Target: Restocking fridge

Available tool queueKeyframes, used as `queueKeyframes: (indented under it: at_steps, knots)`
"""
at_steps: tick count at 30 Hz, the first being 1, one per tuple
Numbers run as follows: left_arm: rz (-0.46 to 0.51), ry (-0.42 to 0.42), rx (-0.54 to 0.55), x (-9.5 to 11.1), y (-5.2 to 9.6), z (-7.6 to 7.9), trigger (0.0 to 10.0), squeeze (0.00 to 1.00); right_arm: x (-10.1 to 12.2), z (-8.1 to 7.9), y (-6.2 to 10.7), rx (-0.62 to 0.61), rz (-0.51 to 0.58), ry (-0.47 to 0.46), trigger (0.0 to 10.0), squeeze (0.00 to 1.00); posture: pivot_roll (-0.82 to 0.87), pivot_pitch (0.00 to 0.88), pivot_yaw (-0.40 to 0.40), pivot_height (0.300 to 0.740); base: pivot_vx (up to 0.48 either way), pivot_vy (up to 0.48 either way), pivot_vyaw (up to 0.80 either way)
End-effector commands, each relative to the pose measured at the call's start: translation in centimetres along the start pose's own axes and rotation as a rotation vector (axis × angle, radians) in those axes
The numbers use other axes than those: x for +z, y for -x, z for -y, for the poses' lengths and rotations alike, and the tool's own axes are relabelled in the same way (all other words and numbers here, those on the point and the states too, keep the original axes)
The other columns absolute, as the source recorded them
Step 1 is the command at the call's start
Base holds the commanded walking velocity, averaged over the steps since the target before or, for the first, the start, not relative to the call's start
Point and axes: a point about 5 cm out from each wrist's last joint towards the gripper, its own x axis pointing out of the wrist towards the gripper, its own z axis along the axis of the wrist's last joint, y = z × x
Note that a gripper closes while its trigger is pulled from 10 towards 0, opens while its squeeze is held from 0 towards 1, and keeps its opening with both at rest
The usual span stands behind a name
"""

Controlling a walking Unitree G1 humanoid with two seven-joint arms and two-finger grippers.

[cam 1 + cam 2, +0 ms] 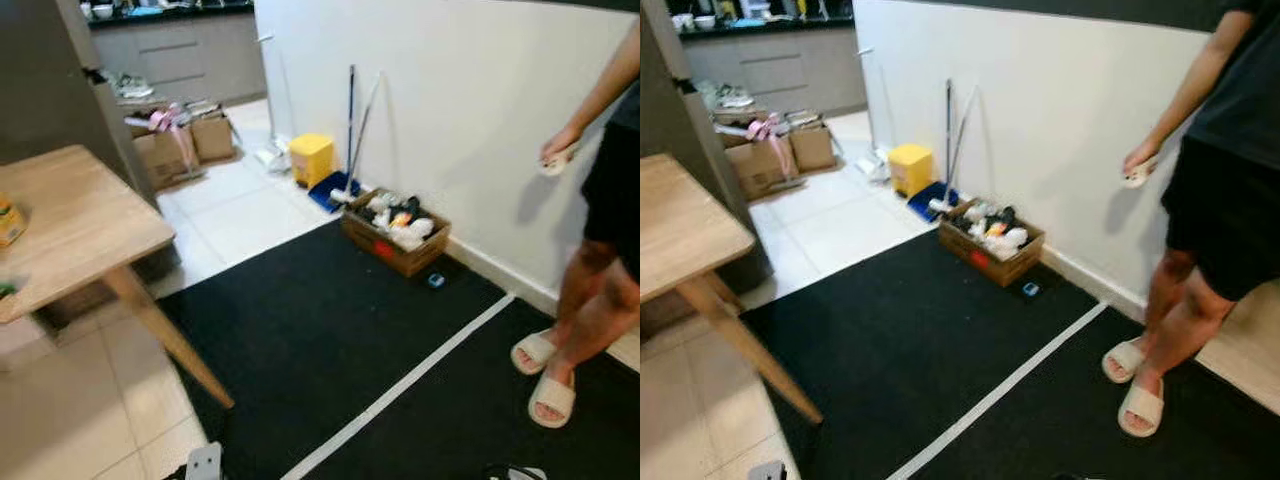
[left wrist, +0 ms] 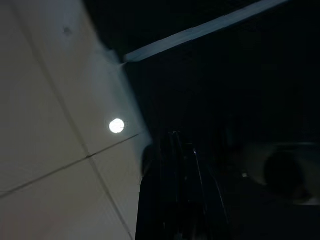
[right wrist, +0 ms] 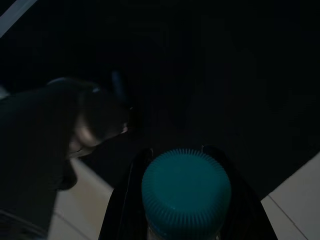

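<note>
Right gripper (image 3: 185, 200) hangs low over the black mat (image 1: 330, 340), jaws pinching a teal-capped bottle (image 3: 186, 192), likely carried for fridge stocking. Left gripper (image 2: 182, 190) idle, jaws state unclear. Person (image 1: 1210, 200) stands by the wall; table (image 1: 80, 225) on the left.

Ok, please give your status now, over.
Right hand shut on teal-capped bottle. Left hand hanging idle over the floor. Person standing ahead on black mat.

Right claw (image 3: 186, 200) clamped on a teal-capped bottle (image 3: 186, 192), left arm idle
</note>
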Motion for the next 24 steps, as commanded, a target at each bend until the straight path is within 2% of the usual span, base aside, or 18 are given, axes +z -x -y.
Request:
queueKeyframes:
  at_steps: [1, 5, 24]
  knots:
    - [0.0, -0.022, -0.009, 0.18, -0.02, 0.0, 10.0, 0.0, 0.17, -0.02, -0.02, 0.001, 0.005, -0.002, 10.0, 0.0, -0.08, 0.0, 0.051, 0.74, 0.0, 0.0, 0.0]
    - [0.0, -0.024, -0.011, 0.2, -0.02, 0.0, 10.0, 0.0, 0.18, -0.05, -0.02, 0.002, 0.005, 0.0, 10.0, 0.0, -0.08, 0.0, 0.052, 0.74, 0.124, 0.0, 0.0]
    - [0.0, -0.023, -0.018, 0.19, 0.01, -0.07, 10.0, 0.0, 0.1, -0.11, -0.02, 0.004, 0.004, 0.007, 10.0, 0.0, -0.08, 0.0, 0.053, 0.74, 0.29, 0.0, 0.0]
